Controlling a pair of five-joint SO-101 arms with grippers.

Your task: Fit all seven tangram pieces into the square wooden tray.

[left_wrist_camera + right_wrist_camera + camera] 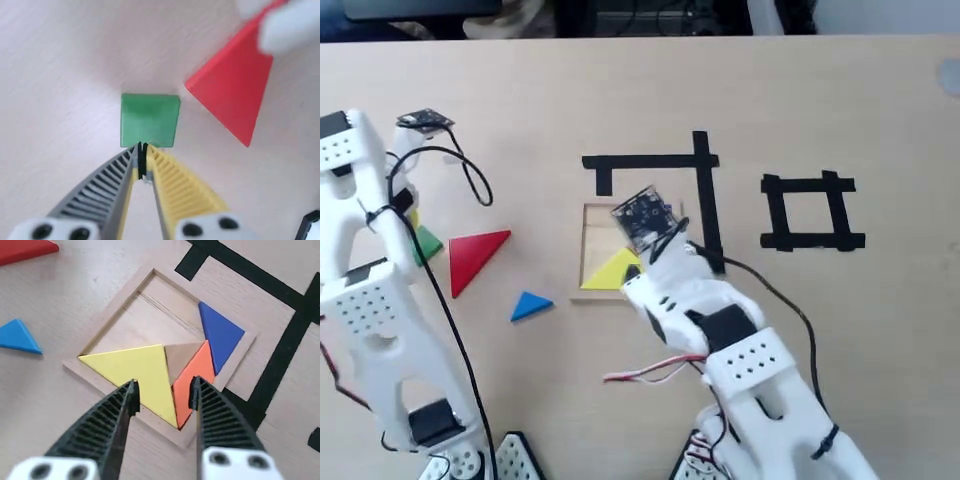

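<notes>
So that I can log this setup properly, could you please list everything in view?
Tray: one, wooden, mid-table.
Yellow triangle: one, in the tray.
Orange parallelogram: one, in the tray, beside the yellow one.
Dark blue triangle: one, in the tray.
Red triangle: one, on the table left of the tray.
Light blue triangle: one, near the red one.
Green square: one, at the left gripper's tips.
Tape marks: two, black, on the table.
Left gripper: shut.
Right gripper: open, above the tray.
</notes>
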